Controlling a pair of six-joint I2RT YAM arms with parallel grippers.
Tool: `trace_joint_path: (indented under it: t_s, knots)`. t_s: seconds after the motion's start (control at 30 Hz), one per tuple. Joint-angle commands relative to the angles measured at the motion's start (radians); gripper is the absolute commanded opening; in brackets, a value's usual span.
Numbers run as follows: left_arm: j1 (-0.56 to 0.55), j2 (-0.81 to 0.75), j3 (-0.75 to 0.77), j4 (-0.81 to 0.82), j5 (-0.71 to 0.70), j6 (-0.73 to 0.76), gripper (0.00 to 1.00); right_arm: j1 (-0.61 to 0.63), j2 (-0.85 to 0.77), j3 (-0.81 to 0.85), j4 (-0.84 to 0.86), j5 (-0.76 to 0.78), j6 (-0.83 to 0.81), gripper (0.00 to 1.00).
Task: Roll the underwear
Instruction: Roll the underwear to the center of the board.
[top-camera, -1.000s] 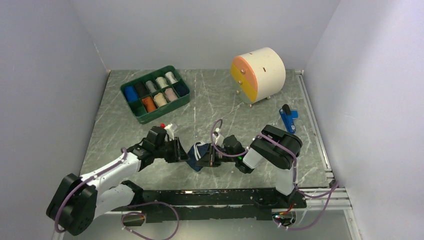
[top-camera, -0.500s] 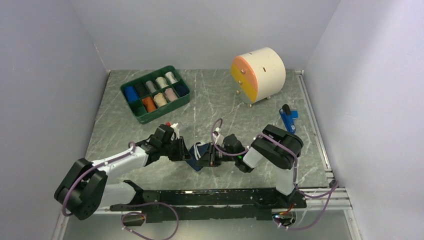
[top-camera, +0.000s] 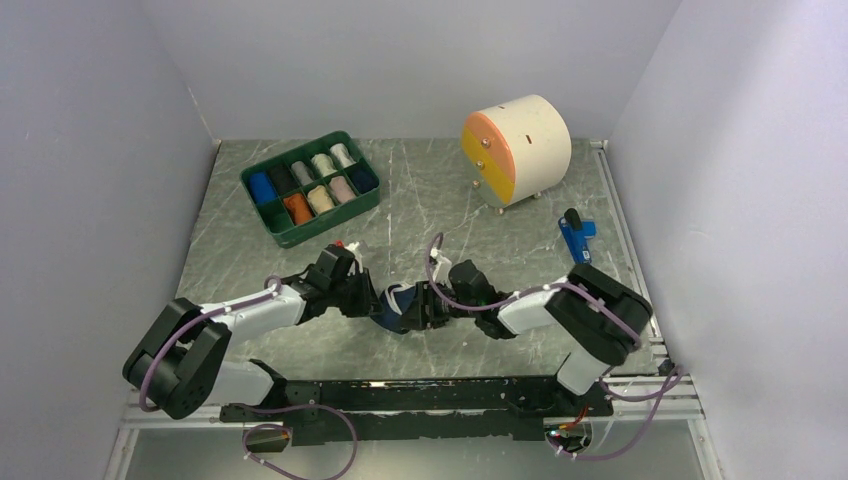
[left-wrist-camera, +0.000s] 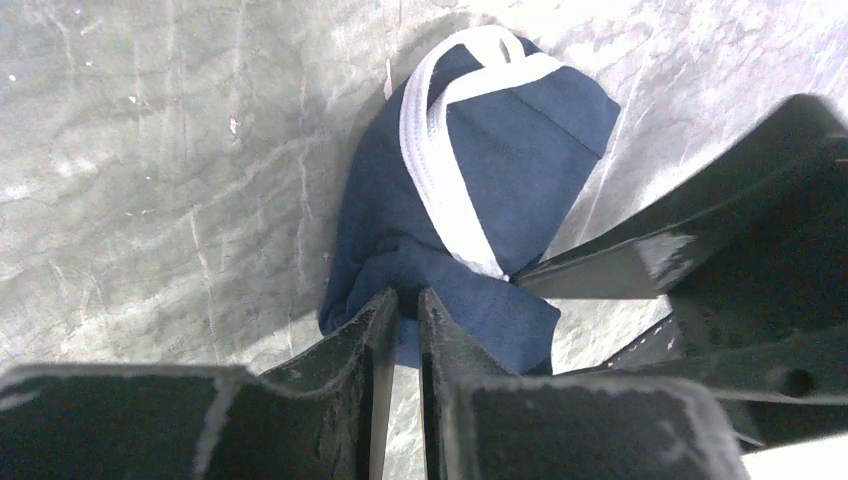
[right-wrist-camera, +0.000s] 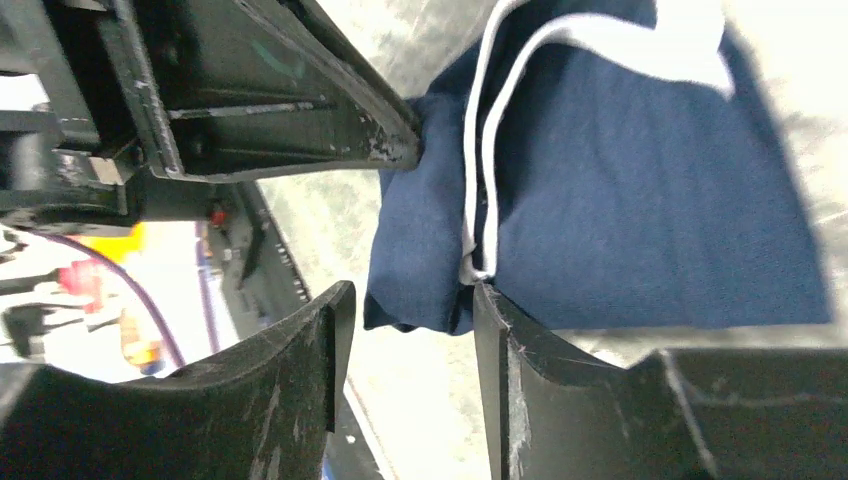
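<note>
**Both claws on the navy bundle, near centre of table**

Left gripper (left-wrist-camera: 400, 300): black fingers almost together, clamped on a thin fold at the edge of the navy underwear (left-wrist-camera: 500, 150). The cloth puckers where it is pinched.

Right gripper (right-wrist-camera: 405, 305): fingers apart, with a clear gap between them. A folded edge of the garment sits in that gap and touches one finger; it is not clamped. The finger faces are matte black with scuffed edges.

Garment: soft navy cloth, folded into a compact, lumpy bundle. A flat white trim (left-wrist-camera: 440, 170) loops over the top and runs down one face. It lies on the table (top-camera: 430, 190) near the centre, left claw on its left side and right claw on its right.

Table: grey-green stone-look surface, pale veins, slight sheen.

Far left: green tray (top-camera: 330, 222), rectangular, split into compartments that hold cloth rolls (top-camera: 320, 198) in blue, orange, cream and other colours.

Far right: drum-shaped cabinet (top-camera: 535, 135), cream body, round orange-and-yellow face, short legs.

Right edge: small blue object (top-camera: 576, 238); cannot tell what it is.
</note>
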Motion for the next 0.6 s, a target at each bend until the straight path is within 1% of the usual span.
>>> trace_joint_path:
  t_s: [0.0, 0.07, 0.13, 0.3, 0.4, 0.5, 0.57]
  knots:
    - [-0.005, 0.013, 0.019, -0.038, -0.060, 0.032, 0.20, 0.000, -0.149, 0.061, -0.270, 0.158, -0.314, 0.52]
    - [-0.006, 0.013, 0.021, -0.040, -0.056, 0.037, 0.20, 0.009, -0.194, 0.080, -0.325, 0.206, -0.426, 0.53]
    - [-0.008, 0.015, 0.024, -0.039, -0.047, 0.040, 0.20, 0.040, -0.228, 0.085, -0.338, 0.257, -0.556, 0.54]
    - [-0.009, 0.024, 0.039, -0.039, -0.022, 0.044, 0.20, 0.214, -0.248, 0.092, -0.264, 0.411, -0.921, 0.55]
    - [-0.009, 0.031, 0.046, -0.047, -0.025, 0.045, 0.20, 0.276, -0.208, 0.126, -0.248, 0.487, -0.994, 0.56]
    - [-0.009, 0.039, 0.045, -0.047, -0.016, 0.042, 0.20, 0.337, -0.169, 0.138, -0.209, 0.527, -1.107, 0.56]
    - [-0.009, 0.047, 0.041, -0.044, 0.000, 0.032, 0.20, 0.355, -0.150, 0.157, -0.207, 0.522, -1.134, 0.56]
